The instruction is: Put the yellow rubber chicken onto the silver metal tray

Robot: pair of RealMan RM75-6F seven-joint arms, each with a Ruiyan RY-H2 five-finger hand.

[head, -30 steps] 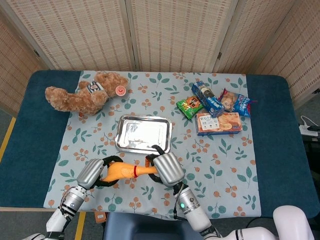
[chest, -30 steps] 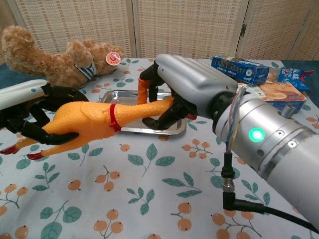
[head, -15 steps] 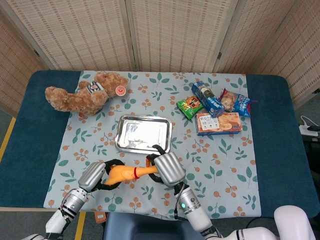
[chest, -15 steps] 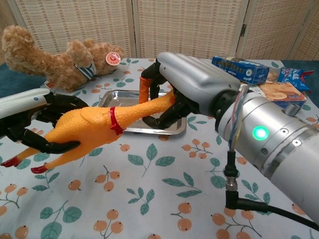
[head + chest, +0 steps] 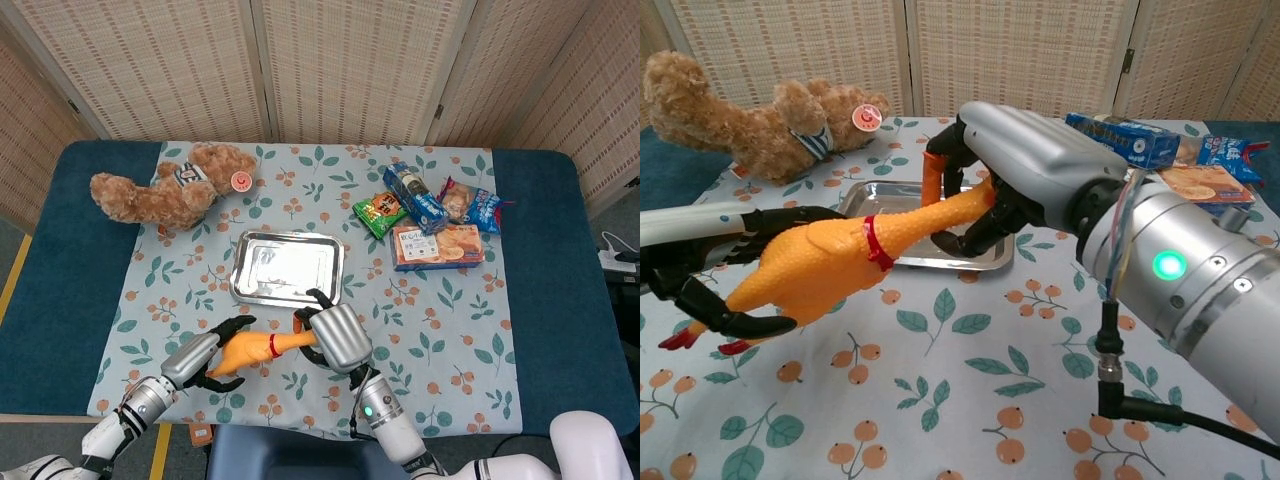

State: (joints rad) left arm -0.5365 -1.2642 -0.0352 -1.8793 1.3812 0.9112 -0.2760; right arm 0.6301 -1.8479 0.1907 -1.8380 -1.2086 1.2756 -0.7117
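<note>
**Two hands, one rubber chicken, short of the tray**

The right hand (image 5: pixel 1025 165) has its dark fingers (image 5: pixel 975 235) closed round the neck of the yellow rubber chicken (image 5: pixel 830 265), just ahead of the red band on the toy (the orange piece is a cover on one of the hand's fingers). The chicken hangs above the leaf-and-berry tablecloth (image 5: pixel 940 400), its body slanting down and away from the right hand toward the left hand (image 5: pixel 715 275), whose black fingers lie spread around the plump body: some rest along its upper side, another curves beneath near the red feet. Whether the left hand truly bears any weight cannot be told from either view.

The silver metal tray (image 5: pixel 288 266) lies flat on the cloth just beyond the right hand, on its far side, bare and shining. In the head view the chicken (image 5: pixel 258 346) sits between the two hands, on the near side of the tray.

Well beyond the left hand, a brown teddy bear (image 5: pixel 165 187) sprawls on its side. Far beyond the right hand and off to its outer side, a cluster of snack packets (image 5: pixel 432 215) lies together.
</note>
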